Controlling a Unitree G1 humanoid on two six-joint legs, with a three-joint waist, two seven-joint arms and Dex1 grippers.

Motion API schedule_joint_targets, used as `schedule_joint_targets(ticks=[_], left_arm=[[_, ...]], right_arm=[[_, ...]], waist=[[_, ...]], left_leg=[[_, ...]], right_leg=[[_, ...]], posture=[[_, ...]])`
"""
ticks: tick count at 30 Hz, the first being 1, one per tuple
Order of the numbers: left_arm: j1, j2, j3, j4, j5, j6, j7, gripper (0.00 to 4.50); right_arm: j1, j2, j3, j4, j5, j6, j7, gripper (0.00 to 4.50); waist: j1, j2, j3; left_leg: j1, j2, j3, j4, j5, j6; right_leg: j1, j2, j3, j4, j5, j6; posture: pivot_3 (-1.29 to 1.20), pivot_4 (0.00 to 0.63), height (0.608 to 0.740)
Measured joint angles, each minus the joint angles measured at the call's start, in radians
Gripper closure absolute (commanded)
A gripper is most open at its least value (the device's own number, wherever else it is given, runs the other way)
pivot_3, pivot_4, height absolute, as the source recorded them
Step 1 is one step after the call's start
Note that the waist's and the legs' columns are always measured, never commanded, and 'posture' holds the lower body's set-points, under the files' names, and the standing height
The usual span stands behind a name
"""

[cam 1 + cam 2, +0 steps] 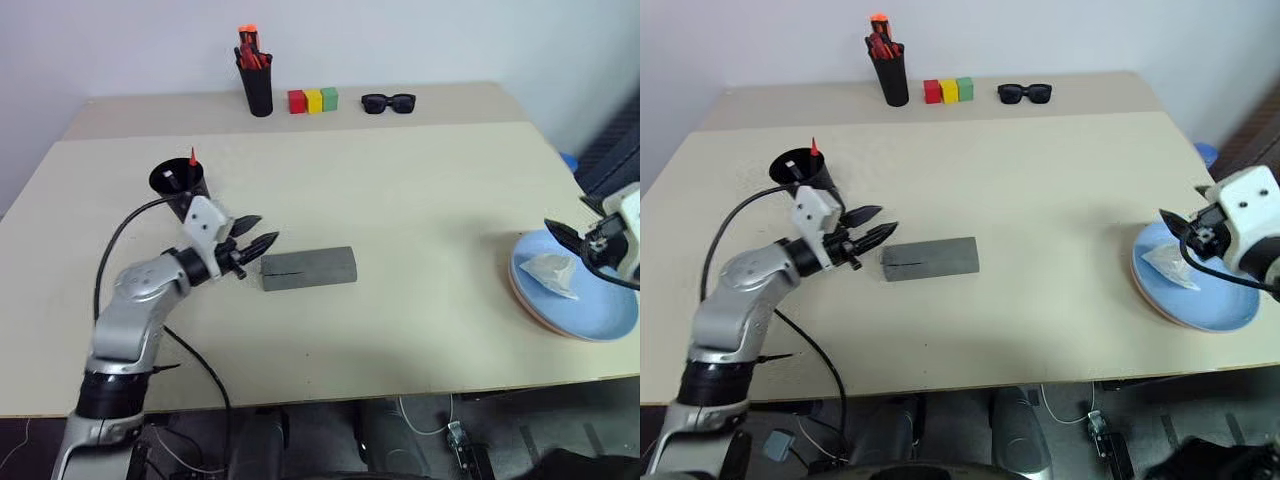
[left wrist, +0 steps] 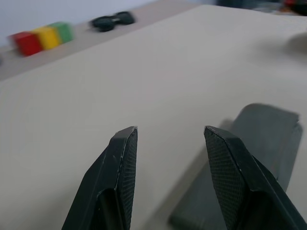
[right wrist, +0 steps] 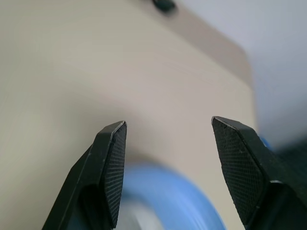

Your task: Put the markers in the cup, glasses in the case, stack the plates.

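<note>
The grey case (image 1: pixel 308 268) lies shut in the middle of the table; the glasses are at the back. My left gripper (image 1: pixel 265 229) hovers open and empty just left of the case, also seen between the fingertips (image 2: pixel 125 143) in the left wrist view. Behind it stands the black cup (image 1: pixel 178 185) with a marker's red tip (image 1: pixel 192 157) sticking out. At the right edge the light blue plate (image 1: pixel 600 310) rests on the pink plate (image 1: pixel 527 305). A crumpled white scrap (image 1: pixel 555 272) lies on the blue plate. Above that plate my right gripper (image 3: pixel 168 122) is open and empty.
Along the back of the table stand a black pen pot (image 1: pixel 258 90) with red-orange pens, a row of red, yellow and green blocks (image 1: pixel 313 100) and black sunglasses (image 1: pixel 388 103). The stacked plates sit close to the table's right edge.
</note>
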Motion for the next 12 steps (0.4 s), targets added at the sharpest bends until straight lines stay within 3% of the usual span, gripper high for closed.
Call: schedule_joint_targets(ticks=[3,12], left_arm=[[0.120,-0.004,0.085,-0.059,-0.001,0.035,0.080,2.30],[0.232,-0.004,0.193,-0.112,0.005,0.034,0.205,2.30]], right_arm=[[-0.033,0.076,0.093,0.004,0.074,-0.008,0.033,1.65],[-0.044,0.091,0.237,0.081,0.091,-0.040,0.076,1.65]], waist=[[0.012,0.000,0.000],[0.038,0.000,0.000]], left_leg=[[-0.001,0.000,0.000,0.000,0.000,0.000],[-0.001,-0.001,0.000,0.001,0.000,0.000]], right_leg=[[0.000,0.000,0.000,0.000,0.000,0.000],[0.000,-0.001,0.000,-0.001,-0.002,-0.003]], posture=[[0.00,0.150,0.740],[0.00,0.150,0.740]])
